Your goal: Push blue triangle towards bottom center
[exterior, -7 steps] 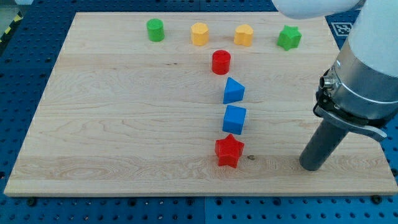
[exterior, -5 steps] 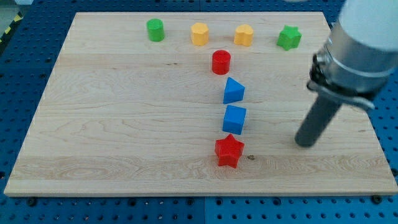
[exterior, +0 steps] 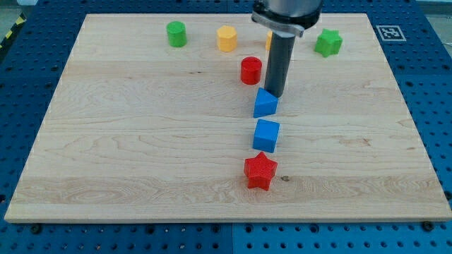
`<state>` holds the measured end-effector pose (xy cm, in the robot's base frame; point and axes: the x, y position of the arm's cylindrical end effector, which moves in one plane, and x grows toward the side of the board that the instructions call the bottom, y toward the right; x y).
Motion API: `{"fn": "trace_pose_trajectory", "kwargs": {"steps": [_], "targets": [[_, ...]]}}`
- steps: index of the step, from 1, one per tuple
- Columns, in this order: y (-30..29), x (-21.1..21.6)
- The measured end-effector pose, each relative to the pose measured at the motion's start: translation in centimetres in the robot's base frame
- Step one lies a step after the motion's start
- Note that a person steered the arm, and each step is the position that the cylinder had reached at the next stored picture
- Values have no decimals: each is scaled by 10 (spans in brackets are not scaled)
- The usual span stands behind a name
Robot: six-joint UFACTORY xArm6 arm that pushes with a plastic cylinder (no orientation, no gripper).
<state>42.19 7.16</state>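
The blue triangle [exterior: 265,104] lies near the middle of the wooden board [exterior: 127,141]. My tip [exterior: 275,94] stands right at its upper right edge, touching or nearly touching it, and to the right of the red cylinder [exterior: 251,70]. Below the triangle in a column sit a blue cube [exterior: 266,135] and a red star [exterior: 260,171].
Along the view's top sit a green cylinder [exterior: 176,34], a yellow block [exterior: 226,38], and a green star [exterior: 328,43]. Another yellow block [exterior: 268,41] is mostly hidden behind the rod.
The rod has swept from the board's lower right up and left to the blue triangle's upper right edge. No block has visibly moved.
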Motion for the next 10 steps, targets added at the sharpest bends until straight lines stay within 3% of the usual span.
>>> {"fn": "trace_pose_trajectory", "kwargs": {"steps": [2, 4, 6, 7, 9, 10], "targets": [[-19, 68], [-26, 106], [4, 103], [3, 67], [-93, 57], [-108, 57]]}}
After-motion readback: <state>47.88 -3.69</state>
